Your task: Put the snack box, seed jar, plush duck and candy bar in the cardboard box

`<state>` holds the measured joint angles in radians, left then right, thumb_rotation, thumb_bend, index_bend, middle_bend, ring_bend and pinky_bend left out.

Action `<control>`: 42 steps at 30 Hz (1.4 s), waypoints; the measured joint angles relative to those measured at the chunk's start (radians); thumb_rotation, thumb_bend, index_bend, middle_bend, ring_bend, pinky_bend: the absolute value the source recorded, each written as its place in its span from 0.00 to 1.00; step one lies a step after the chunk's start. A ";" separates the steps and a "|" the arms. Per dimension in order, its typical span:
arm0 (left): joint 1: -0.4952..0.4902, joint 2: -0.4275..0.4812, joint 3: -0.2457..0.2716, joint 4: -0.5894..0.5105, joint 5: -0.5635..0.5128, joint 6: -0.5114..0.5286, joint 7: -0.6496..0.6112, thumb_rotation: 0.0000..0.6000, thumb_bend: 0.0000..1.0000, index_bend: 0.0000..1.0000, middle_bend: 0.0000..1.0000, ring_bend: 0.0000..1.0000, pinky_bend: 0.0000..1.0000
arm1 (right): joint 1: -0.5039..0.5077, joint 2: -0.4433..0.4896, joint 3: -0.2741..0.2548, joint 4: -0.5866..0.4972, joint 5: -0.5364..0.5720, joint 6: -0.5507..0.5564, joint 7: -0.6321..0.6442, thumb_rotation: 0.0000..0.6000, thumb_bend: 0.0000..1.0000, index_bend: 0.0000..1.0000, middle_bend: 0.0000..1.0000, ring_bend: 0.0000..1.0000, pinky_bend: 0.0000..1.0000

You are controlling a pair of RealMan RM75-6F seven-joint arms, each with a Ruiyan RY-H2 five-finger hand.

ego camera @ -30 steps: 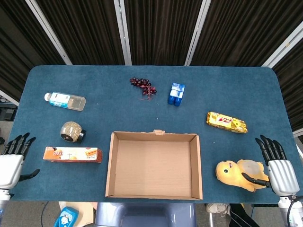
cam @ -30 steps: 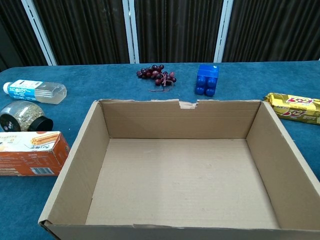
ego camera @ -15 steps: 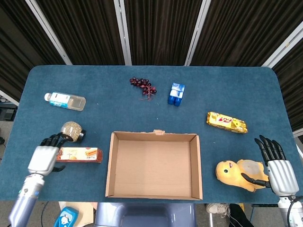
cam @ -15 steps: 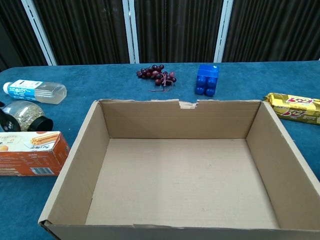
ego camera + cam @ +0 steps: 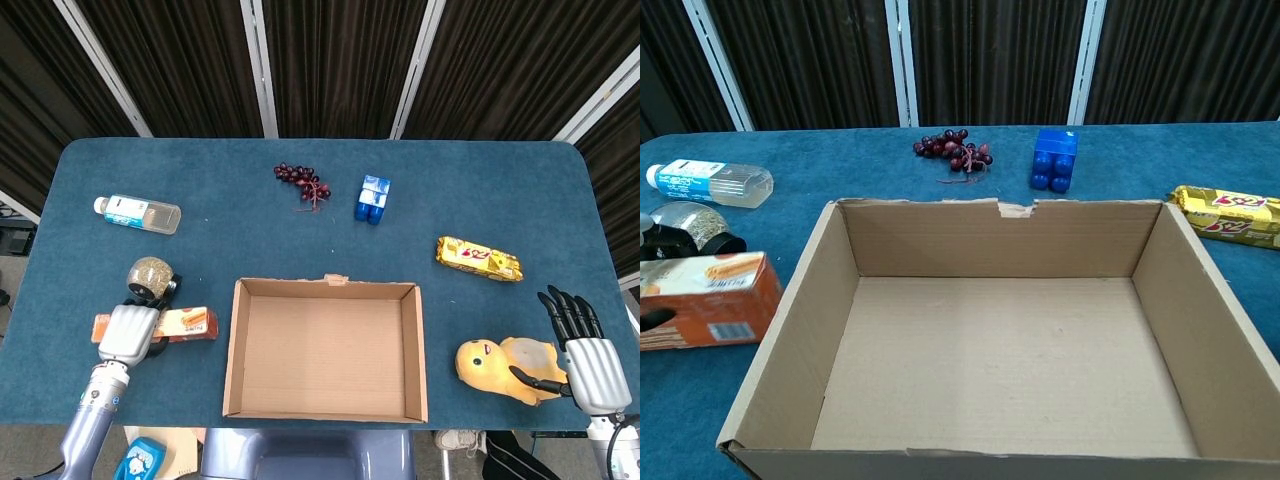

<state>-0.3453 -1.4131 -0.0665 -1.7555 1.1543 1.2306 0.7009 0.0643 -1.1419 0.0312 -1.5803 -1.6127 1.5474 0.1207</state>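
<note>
The orange snack box (image 5: 188, 322) lies left of the cardboard box (image 5: 325, 288), and my left hand (image 5: 128, 335) covers its left half and grips it. In the chest view the snack box (image 5: 715, 300) sits slightly tilted, with dark fingertips (image 5: 662, 240) behind it. The seed jar (image 5: 150, 275) lies just behind that hand. The plush duck (image 5: 498, 367) lies right of the cardboard box, and my open right hand (image 5: 590, 368) is beside it with its thumb above the duck. The candy bar (image 5: 478, 258) lies further back on the right.
A water bottle (image 5: 140, 213) lies at the back left. Purple grapes (image 5: 300, 180) and a blue block (image 5: 373, 198) sit behind the cardboard box, which holds nothing inside. The table edge runs close to both hands.
My left hand has moved right from the table's left edge onto the snack box and closed on it. The box has tilted a little. The right hand has not moved.
</note>
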 measured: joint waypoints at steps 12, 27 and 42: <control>0.003 0.097 -0.026 -0.202 0.108 0.095 -0.013 1.00 0.63 0.65 0.50 0.46 0.46 | 0.000 -0.002 0.001 0.001 -0.001 0.003 0.000 1.00 0.04 0.00 0.00 0.00 0.00; -0.174 0.067 -0.129 -0.474 0.123 0.011 0.133 1.00 0.56 0.58 0.43 0.42 0.43 | 0.001 0.001 0.003 -0.004 0.004 0.001 0.006 1.00 0.04 0.00 0.00 0.00 0.00; -0.370 -0.296 -0.162 -0.367 -0.082 0.019 0.325 1.00 0.05 0.00 0.00 0.00 0.00 | -0.001 0.009 0.003 0.001 0.003 0.005 0.033 1.00 0.04 0.00 0.00 0.00 0.00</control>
<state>-0.7154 -1.7090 -0.2280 -2.1223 1.0727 1.2497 1.0264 0.0635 -1.1329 0.0340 -1.5790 -1.6095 1.5525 0.1538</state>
